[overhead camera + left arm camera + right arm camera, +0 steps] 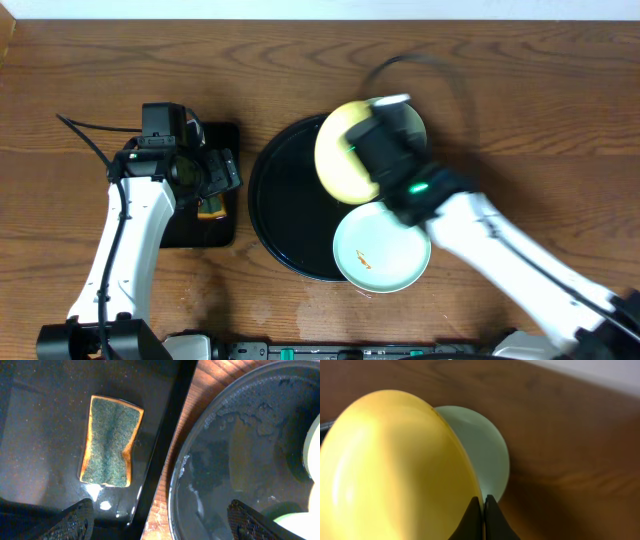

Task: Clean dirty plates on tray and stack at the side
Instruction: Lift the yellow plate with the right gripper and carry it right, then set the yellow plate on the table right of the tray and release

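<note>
The right gripper (483,506) was clamped on the rim of the tilted yellow plate (390,470) above the round tray (275,200), at its far-right edge, with 1 mint-green plate (487,450) on the tray just beyond, while the left gripper (161,521) hung, fingers apart, near the sponge (110,442).

Left white arm (130,240) reaching up from near table edge, black wrist (165,150) bent rightward. Left black two-finger gripper (162,522) facing down, fingertips (75,520) spread wide, holding nothing. Right white arm (510,250) stretched diagonally, blurred. Right black gripper (483,512) pinched together on rim of pale yellow round plate (390,470).
</note>
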You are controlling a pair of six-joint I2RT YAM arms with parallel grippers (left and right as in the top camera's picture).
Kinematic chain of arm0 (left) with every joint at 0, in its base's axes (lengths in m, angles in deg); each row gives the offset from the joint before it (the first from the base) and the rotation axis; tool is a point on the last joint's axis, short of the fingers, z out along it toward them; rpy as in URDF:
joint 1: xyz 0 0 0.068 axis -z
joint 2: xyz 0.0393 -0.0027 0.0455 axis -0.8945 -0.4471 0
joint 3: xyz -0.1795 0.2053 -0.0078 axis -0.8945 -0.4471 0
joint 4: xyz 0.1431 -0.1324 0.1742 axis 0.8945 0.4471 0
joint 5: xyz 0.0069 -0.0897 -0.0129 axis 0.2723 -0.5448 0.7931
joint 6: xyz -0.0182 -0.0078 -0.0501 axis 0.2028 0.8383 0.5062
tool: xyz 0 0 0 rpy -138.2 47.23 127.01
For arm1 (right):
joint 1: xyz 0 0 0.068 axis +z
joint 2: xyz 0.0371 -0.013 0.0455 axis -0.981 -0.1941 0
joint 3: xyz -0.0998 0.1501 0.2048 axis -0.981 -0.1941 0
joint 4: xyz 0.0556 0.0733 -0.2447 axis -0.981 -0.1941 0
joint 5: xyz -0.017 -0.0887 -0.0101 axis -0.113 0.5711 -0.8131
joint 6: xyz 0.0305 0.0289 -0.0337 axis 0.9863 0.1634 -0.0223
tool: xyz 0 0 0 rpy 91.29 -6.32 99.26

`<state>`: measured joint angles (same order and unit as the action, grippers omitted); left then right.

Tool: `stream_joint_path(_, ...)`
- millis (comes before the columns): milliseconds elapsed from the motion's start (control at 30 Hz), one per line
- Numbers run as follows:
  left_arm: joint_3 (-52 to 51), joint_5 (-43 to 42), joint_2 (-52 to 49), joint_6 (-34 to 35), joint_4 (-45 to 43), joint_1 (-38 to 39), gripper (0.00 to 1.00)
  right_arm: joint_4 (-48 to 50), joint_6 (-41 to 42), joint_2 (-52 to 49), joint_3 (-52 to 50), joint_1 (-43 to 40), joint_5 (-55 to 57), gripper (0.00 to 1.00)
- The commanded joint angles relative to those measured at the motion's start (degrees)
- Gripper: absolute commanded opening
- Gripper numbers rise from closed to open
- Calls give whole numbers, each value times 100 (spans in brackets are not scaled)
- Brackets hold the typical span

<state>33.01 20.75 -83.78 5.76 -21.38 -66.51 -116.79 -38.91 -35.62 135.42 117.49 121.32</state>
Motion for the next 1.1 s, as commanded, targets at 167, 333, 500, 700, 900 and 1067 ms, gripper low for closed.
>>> stream_joint_path(167,164,0,15,-74,13,-13,86,-433,730,787,79,-3403,-4385,1)
stream_joint_path(333,164,0,15,-74,11,-13,86,-951,728,367,17,-5222,-4885,1)
stream_joint_path(500,164,-2,15,-74,11,-13,86,-1060,719,-245,-81,-6251,-4815,1)
stream_joint_path(700,164,-2,15,-72,11,-13,86,-1117,817,-837,-81,-6651,-3773,1)
stream_joint_path(900,164,-2,15,-74,11,-13,86,-1126,831,-1189,-81,-6651,-3300,6)
stream_joint_path(1067,164,-2,15,-74,11,-13,86,-1084,629,-1019,-74,-6605,-4081,49)
